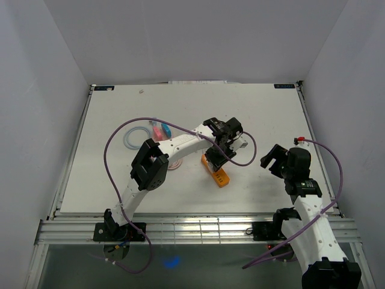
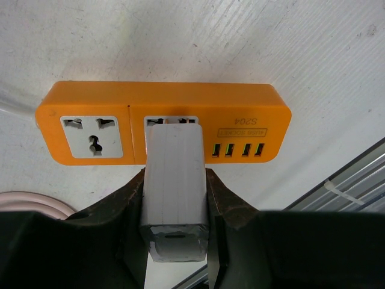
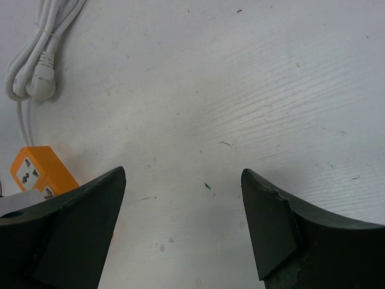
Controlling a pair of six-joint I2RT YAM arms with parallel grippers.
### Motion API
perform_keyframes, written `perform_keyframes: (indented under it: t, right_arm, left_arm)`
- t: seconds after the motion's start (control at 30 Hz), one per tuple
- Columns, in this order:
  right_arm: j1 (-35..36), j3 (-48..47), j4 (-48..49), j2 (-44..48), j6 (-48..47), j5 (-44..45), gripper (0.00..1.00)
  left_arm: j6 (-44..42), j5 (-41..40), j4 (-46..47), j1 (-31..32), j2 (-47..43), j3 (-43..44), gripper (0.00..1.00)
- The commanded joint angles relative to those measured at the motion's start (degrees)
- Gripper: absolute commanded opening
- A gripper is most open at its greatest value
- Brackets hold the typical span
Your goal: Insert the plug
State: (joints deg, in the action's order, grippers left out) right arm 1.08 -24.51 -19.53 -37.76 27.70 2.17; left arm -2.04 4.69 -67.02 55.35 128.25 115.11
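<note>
An orange power strip (image 2: 162,96) lies flat on the white table, with a free socket (image 2: 93,135) at its left and several USB ports (image 2: 237,150) at its right. My left gripper (image 2: 174,174) is shut on a grey block-shaped plug (image 2: 174,198). The plug's far end stands against the strip's second socket and covers most of it, hiding its pins. From above, the left gripper (image 1: 219,147) hangs over the strip (image 1: 219,174). My right gripper (image 3: 183,174) is open over bare table, to the right of the strip (image 3: 42,171); from above the right gripper (image 1: 274,158) is apart from it.
A bundled white cable with its own plug (image 3: 39,78) lies beyond the strip. A pale blue cable coil (image 1: 137,137) and pink items (image 1: 159,130) sit at back left. A pink ring (image 2: 30,201) lies near the strip. The table's metal front rail (image 2: 355,180) runs close by.
</note>
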Motion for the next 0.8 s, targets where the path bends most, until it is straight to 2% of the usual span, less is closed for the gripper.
perform_keyframes:
  t: [0.0,0.33,0.57,0.77]
  right_arm:
    - [-0.38,-0.27,1.42,-0.21,-1.07,-0.68,0.83]
    - [-0.38,-0.71,1.42,-0.74,-1.25,-0.94,0.82]
    - [-0.38,-0.98,1.51,-1.09,-1.42,-1.56,0.82]
    - [-0.38,-1.06,1.42,-0.74,-1.42,-1.56,0.82]
  left_arm:
    - [0.37,-1.52,-0.48,0.11,-0.80,-0.76,0.00]
    - [0.46,-3.89,-0.04,-0.33,-2.39,-1.82,0.00]
    - [-0.24,-1.96,-0.03,-0.33,-2.04,-4.28,0.00]
    - [-0.07,0.32,-1.70,-0.33,0.86,-0.95,0.00]
